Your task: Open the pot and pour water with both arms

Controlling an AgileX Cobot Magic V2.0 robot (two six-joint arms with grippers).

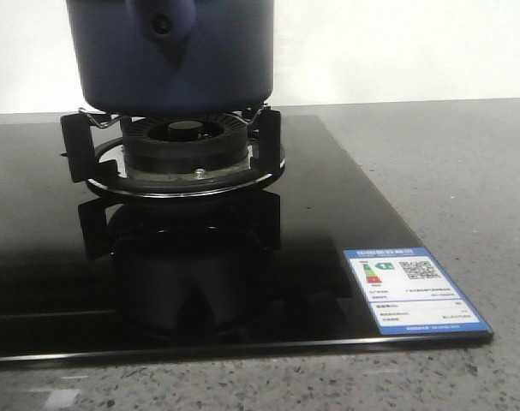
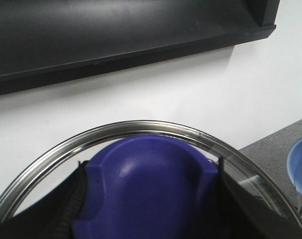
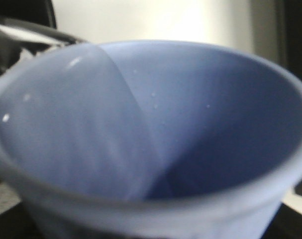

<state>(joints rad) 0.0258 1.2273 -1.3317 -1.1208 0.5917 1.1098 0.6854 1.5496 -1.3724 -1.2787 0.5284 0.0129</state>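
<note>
Between the dark fingers (image 2: 66,209) of the left gripper (image 2: 151,219) sits the blue knob (image 2: 146,189) of a glass lid (image 2: 141,127) with a steel rim; the fingers press against the knob on both sides, so this gripper is clamped on it and carries the lid. Behind the lid in the left wrist view are only a white wall and a dark shelf, so the lid appears lifted clear, though the pot is not visible in that view. At the edge of the same view a pale blue cup (image 2: 300,169) shows over grey counter, just beside the lid's rim.

Close under the right wrist camera that cup (image 3: 155,129) fills the picture, its mouth turned toward the lens and tipped, with clear water lying against one inner wall. The right gripper itself is hidden behind it; the cup looks carried, but I cannot tell how the jaws stand.

Down on the black glass hob (image 1: 345,214), the dark blue pot (image 1: 174,51) stands on the burner stand (image 1: 178,145), its handle stub facing the front camera; its mouth is cut off, and neither arm shows there. Pouring turns on bringing the cup's lip over the pot's open mouth, and how the cup lies from the pot cannot be read from these views.
</note>
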